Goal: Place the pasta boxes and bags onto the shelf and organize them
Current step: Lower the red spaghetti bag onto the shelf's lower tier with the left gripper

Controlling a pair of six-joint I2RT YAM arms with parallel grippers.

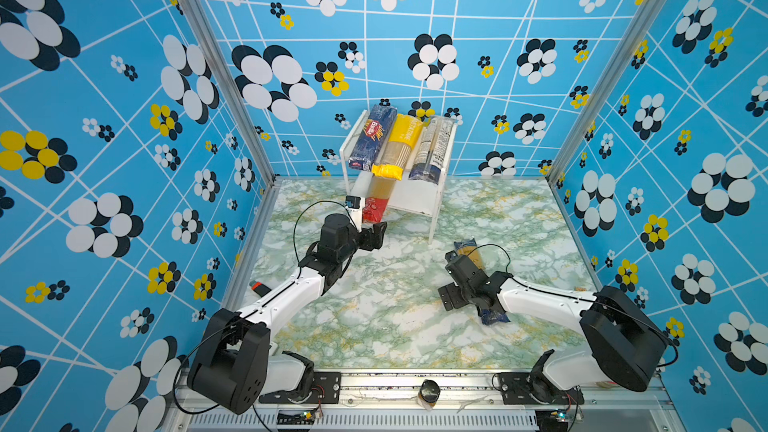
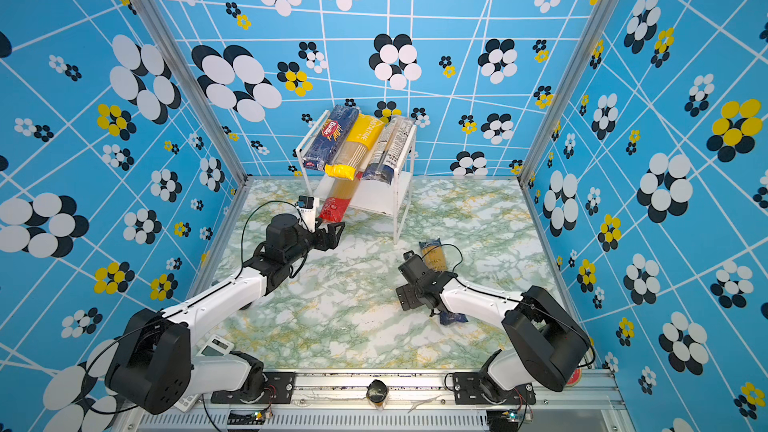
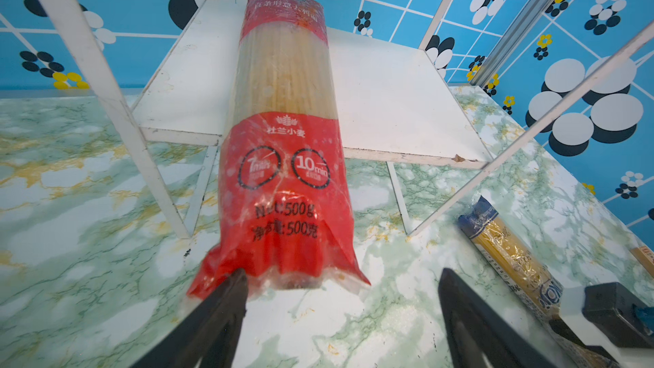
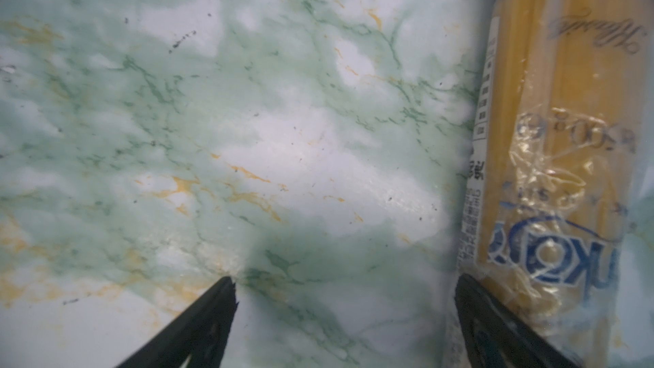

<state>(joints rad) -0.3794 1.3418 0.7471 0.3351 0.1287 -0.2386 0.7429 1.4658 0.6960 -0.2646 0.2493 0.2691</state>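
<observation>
So the left gripper (image 3: pixel 341 277) sits with its jaws wide apart, holding nothing, right off the near end of the red bag (image 3: pixel 283 157). That bag lies lengthwise on the shelf's (image 3: pixel 389 100) lower board, but its red end hangs out past the front edge. I'd say the step now is seating it properly: push square on the end so it slides straight back, and go easy since the plastic looks crinkly and could buckle. Keep it to one side so the last bag fits next to it, and mind the thin leg nearby. The right gripper (image 4: pixel 345 284) is also spread open and empty, and the blue-ended bag (image 4: pixel 559 136) lies on the bench (image 1: pixel 374 326) beside one finger, not between them. The top board is already full: Barilla box (image 1: pixel 372 137), yellow bag (image 1: pixel 399 147), white-labelled bag (image 1: pixel 432 149). The bench is a glossy green-and-gold marble pattern, probably slick. The walls (image 1: pixel 124 118) are bright blue with flowers, and the shelf stands near the back one.
</observation>
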